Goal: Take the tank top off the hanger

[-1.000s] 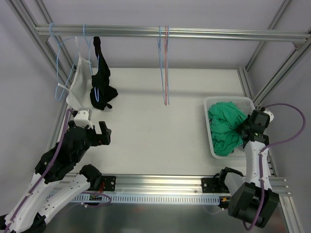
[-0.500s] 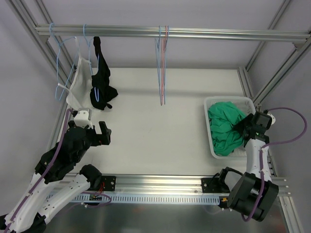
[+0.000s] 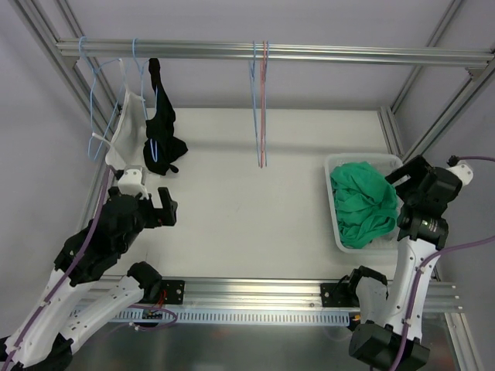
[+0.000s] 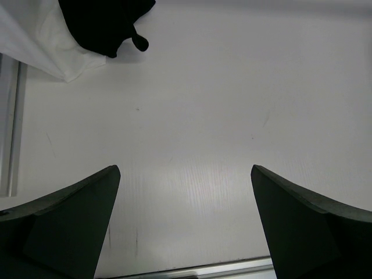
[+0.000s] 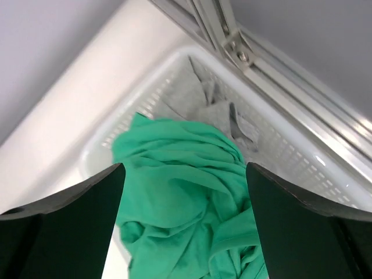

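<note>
White tank top and black tank top hang on blue hangers at the left end of the rail, with a frame post close beside them. Both look light and limp, and the straps will likely snag, so pinch a strap at the shoulder. Left end effector sits below that end, jaws apart, empty. There's open surface under mid-rail. Right end effector is apart and empty, over the basket under the rail's right end.

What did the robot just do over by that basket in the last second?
The right gripper opened, let go of the green garment and rose up and away from the basket, where the garment now lies. The left gripper stayed open, barely shifting; the white top and black top still hang as before.
</note>
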Motion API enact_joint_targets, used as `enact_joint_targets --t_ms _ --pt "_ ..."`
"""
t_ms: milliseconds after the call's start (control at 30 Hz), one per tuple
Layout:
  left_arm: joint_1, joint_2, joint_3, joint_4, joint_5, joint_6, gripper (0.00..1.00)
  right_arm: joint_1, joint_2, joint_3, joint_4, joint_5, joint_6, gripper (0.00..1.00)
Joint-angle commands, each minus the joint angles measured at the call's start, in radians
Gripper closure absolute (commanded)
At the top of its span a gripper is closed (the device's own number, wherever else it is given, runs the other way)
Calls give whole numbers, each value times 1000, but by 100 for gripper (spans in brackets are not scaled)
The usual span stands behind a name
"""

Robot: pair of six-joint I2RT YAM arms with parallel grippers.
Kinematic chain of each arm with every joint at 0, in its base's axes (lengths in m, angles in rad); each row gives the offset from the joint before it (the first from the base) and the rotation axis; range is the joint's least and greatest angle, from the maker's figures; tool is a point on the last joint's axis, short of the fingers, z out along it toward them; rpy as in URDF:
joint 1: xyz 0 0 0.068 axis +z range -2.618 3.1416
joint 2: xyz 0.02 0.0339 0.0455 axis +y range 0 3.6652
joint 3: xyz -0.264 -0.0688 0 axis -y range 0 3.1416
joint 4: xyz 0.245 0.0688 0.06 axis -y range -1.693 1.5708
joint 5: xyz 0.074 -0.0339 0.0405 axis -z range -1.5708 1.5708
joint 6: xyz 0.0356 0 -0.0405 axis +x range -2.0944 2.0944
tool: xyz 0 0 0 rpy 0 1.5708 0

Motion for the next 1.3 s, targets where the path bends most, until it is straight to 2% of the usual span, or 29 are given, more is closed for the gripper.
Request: enact_joint_targets --t_ms 0,33,100,133,200,233,333,400,533,633,700,833,967,1000,1100,1200,1233,1267 --pt "7 100 149 0 -31 -29 1 -7 -50 119 -52 -34 -26 10" --pt "7 130 232 -16 -56 -38 1 -7 -58 131 -45 -166 -42 6" --pt "7 231 321 -39 -68 -43 2 -5 -57 147 -25 -314 -50 0" --pt "9 268 413 -59 -65 -38 1 -3 -54 150 -3 -452 -37 0" --pt "9 372 507 -77 -49 -17 1 7 -49 139 29 -551 -17 1" --pt "7 407 611 -105 -35 -8 1 25 -52 118 67 -603 -15 0" --pt "9 536 813 -159 -30 34 1 56 -51 101 84 -613 -35 1" --pt "15 626 889 -174 -116 84 2 61 -41 96 84 -625 -36 1" --pt "183 789 1077 -182 -84 147 1 82 -40 96 104 -669 -29 1" --pt "245 892 1173 -179 -50 187 1 98 -46 93 109 -676 -35 0" --pt "285 949 1211 -169 -30 224 1 113 -50 87 109 -674 -47 1" --pt "384 1023 1265 -150 106 238 1 127 -57 65 138 -694 -37 1" --pt "461 1093 1271 -113 204 251 7 131 -69 52 159 -722 -20 1" --pt "495 1104 1276 -107 224 250 13 135 -72 45 167 -729 -17 1" --pt "530 1139 1276 -94 284 236 23 139 -87 42 173 -735 -12 1" --pt "535 1161 1277 -74 324 239 33 145 -97 41 173 -735 -15 1" --pt "535 1165 1276 -70 327 241 41 147 -97 39 175 -735 -13 1" --pt "535 1165 1273 -67 321 242 44 148 -97 38 175 -735 -15 1"
